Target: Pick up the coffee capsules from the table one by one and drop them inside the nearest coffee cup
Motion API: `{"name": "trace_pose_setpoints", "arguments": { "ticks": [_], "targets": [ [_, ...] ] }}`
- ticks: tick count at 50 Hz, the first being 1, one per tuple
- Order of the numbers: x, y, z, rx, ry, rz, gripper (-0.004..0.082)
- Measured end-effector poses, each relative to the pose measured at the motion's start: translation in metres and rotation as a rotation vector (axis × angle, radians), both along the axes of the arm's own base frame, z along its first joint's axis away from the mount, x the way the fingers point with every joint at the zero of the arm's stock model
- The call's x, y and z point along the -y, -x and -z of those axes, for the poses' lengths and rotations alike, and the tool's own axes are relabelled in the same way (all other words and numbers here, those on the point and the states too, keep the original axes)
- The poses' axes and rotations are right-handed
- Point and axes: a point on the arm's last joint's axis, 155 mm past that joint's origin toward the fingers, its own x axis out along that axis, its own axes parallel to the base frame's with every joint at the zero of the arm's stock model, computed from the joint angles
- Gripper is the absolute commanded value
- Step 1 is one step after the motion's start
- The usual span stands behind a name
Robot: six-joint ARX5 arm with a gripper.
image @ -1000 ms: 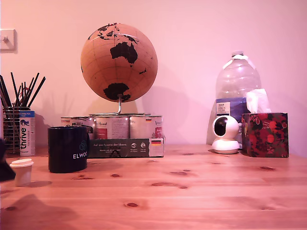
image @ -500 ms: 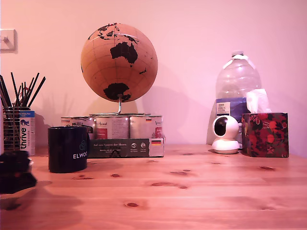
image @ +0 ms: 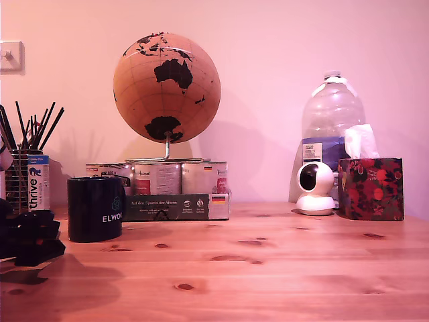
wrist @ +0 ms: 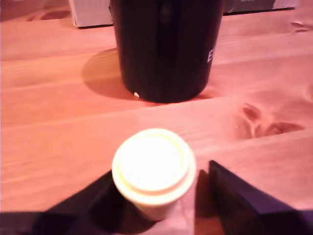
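The cream-beige coffee capsule [wrist: 153, 168] stands upright on the wooden table [image: 268, 268], rim up. My gripper [wrist: 161, 170] is open, with one dark finger on each side of the capsule; a narrow gap shows on one side. Just beyond the capsule stands the dark navy coffee cup [wrist: 166, 49] with white lettering. In the exterior view my gripper [image: 30, 238] is low at the far left, beside the coffee cup [image: 95, 208], and it hides the capsule.
A wire-mesh pencil holder [image: 20, 181] with dark sticks and a "thrive" box [image: 38, 182] stand behind the gripper. Tins [image: 157, 178] under a globe [image: 166, 87] sit behind the cup. A white camera [image: 315, 188], water bottle [image: 332, 121] and tissue box [image: 371, 188] stand at the right.
My gripper came in from the exterior view's left and lowered around the capsule, which stood in plain sight a second ago and is now covered in that view.
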Motion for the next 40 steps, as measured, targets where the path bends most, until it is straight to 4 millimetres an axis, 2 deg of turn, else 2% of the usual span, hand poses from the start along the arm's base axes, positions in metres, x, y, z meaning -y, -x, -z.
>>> {"name": "trace_pose_setpoints", "arguments": {
  "ticks": [12,26,33,40],
  "targets": [
    [0.000,0.000,0.000,-0.001,0.000,0.000,0.0179],
    [0.000,0.001,0.000,-0.008,-0.001,0.002,0.0175],
    [0.000,0.008,-0.003,-0.032,-0.003,0.008,0.0175],
    [0.003,0.011,-0.026,-0.017,0.009,0.025,0.0175]
  ]
}}
